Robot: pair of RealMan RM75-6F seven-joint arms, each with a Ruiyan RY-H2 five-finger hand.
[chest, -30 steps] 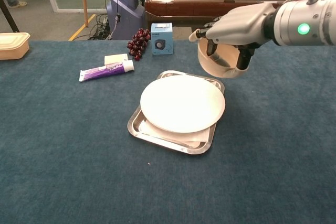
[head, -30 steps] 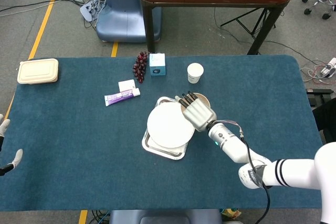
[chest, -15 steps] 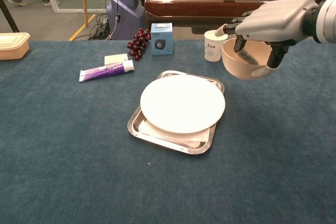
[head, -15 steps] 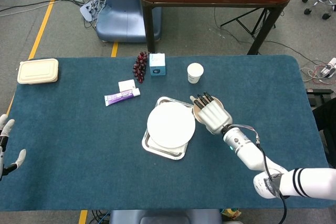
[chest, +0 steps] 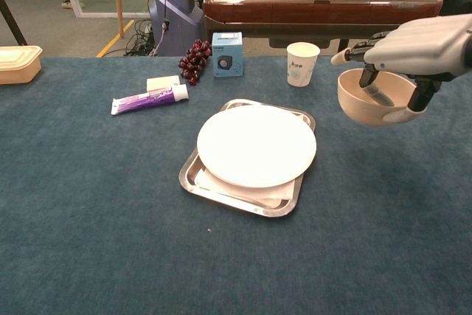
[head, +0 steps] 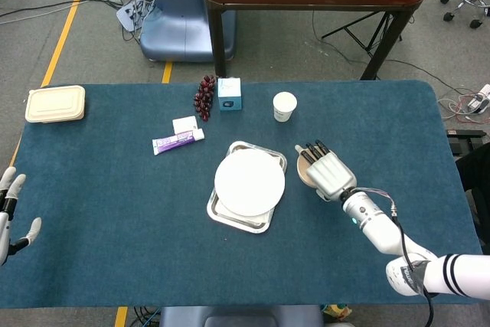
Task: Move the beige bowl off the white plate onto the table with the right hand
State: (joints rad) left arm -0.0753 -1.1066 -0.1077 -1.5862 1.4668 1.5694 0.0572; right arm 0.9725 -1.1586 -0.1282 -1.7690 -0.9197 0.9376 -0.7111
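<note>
One beige bowl (chest: pixel 376 106) moved right; one white plate (chest: pixel 256 145).

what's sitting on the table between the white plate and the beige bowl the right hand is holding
Nothing. In the chest view only bare blue tablecloth separates the round white plate from the beige bowl held by the right hand.

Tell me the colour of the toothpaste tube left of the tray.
Purple and white toothpaste tube, clearest in the chest view.
</note>
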